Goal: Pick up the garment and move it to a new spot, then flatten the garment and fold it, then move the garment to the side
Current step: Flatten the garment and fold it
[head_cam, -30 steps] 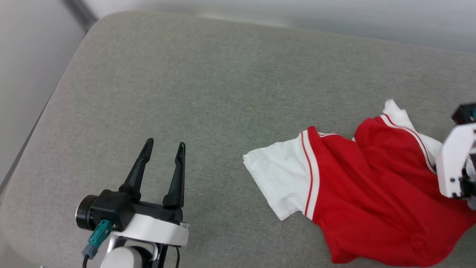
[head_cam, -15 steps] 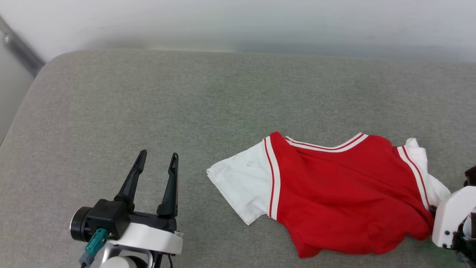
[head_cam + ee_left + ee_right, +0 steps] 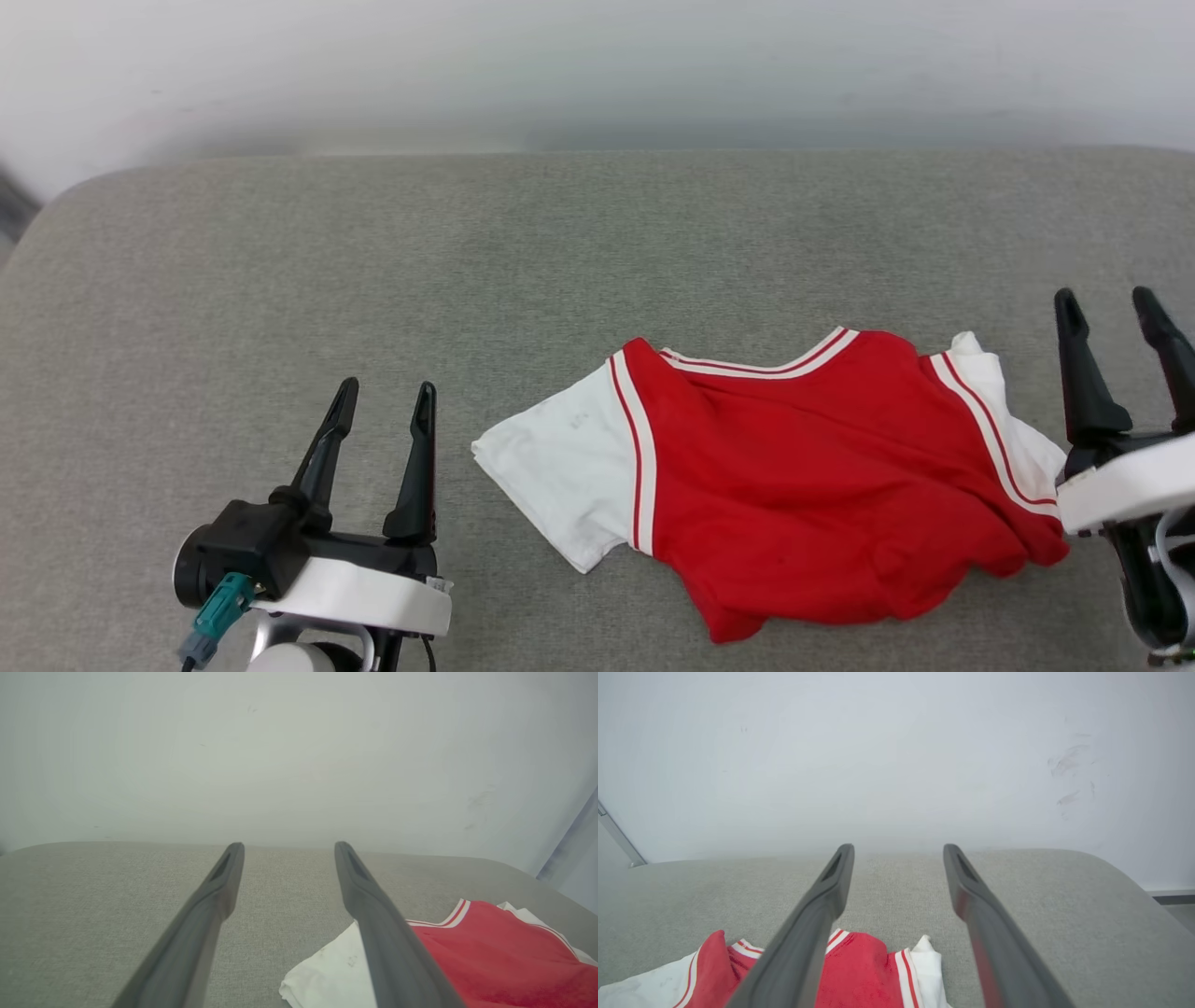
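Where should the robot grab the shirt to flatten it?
Probably the sleeves of the red, white-sleeved jersey T-shirt: left gripper onto the flat left sleeve from the left, right gripper onto the bunched right sleeve from the right. They stick out sideways, nearest each gripper.

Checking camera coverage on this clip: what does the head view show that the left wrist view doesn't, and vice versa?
Head view: the right gripper, open at the right edge of the garment, and its crumpled lower hem. Left wrist view: faint smudges on the wall. Both: the open left gripper, the garment's white sleeve and striped collar, the grey cushion.
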Robot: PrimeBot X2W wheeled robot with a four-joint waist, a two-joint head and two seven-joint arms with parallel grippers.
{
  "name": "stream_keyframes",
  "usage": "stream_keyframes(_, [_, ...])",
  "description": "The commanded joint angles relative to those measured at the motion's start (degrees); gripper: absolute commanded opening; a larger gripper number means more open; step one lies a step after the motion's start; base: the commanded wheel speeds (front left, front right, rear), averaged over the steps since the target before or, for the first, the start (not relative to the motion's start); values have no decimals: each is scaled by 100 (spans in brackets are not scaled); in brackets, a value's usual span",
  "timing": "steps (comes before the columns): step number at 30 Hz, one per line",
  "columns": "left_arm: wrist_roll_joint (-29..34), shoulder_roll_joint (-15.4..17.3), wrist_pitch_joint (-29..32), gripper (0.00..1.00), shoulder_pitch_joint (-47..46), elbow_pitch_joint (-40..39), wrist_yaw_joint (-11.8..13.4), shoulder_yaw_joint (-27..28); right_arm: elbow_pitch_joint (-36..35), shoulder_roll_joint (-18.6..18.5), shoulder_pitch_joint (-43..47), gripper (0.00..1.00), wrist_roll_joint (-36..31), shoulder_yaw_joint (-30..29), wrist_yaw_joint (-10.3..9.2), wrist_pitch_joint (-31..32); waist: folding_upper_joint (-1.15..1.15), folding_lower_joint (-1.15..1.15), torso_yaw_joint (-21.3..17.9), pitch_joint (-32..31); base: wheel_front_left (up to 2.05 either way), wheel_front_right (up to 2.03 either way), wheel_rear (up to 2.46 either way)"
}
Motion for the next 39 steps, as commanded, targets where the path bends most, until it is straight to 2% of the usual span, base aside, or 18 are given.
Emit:
stream_keyframes(1, [-90,39,-15,100,54,51,-8,4,-167,67,187,100,-41,37,-4,-528,0,0,-77,12,0,0,0])
stream_keyframes(4, [-209,170,-15,100,106,213,-8,-96,-327,267,371,100,-233,68,-3,-1293,0,0,-203,65,0,0,0])
stream_keyframes(6, [-245,350,39,100,54,354,-8,-249,-378,395,400,100,-205,13,-4,-1545,0,0,-280,132,0,0,0])
stream_keyframes(8, [-363,554,349,100,-106,439,-8,-466,-408,515,422,100,-220,-43,-4,-1659,0,0,-347,233,0,0,0])
stream_keyframes(11, [-568,908,1215,100,-373,407,-8,-759,-484,580,381,100,-230,-34,-4,-1746,0,0,-411,420,0,0,0])
stream_keyframes(15, [-789,1261,2835,100,-729,220,-1,-880,-582,626,289,100,-252,22,-3,-1817,0,0,-511,643,0,0,0])
stream_keyframes(18, [-883,1431,3878,100,-971,-63,153,-861,-631,659,276,100,-276,74,-3,-1838,0,0,-560,808,0,0,0])
stream_keyframes(23, [-743,1667,5069,100,-1290,-406,347,-993,-670,699,222,100,-362,195,-3,-1857,0,0,-605,1088,0,0,0])
stream_keyframes(27, [-587,1801,5539,100,-1441,-458,399,-1112,-679,730,170,100,-404,291,-3,-1872,0,0,-634,1292,0,0,0])
stream_keyframes(32, [-500,1795,5678,100,-1480,-242,434,-1237,-621,696,111,100,-608,350,-4,-1880,0,0,-657,1447,0,0,0])
stream_keyframes(36, [-466,1777,5772,100,-1377,134,350,-1459,-600,743,71,100,-653,362,-3,-1887,0,0,-667,1529,0,0,0])
stream_keyframes(37, [-508,1790,5898,70,-1319,305,304,-1557,-598,759,63,100,-676,356,-4,-1890,0,0,-669,1548,0,0,0])
stream_keyframes(38, [-532,1801,5926,0,-1295,365,279,-1584,-597,765,56,100,-679,353,-4,-1891,0,0,-669,1552,0,0,0])
stream_keyframes(39, [-561,1797,5912,0,-1293,402,273,-1577,-595,774,48,100,-686,345,-3,-1892,0,0,-666,1550,0,0,0])
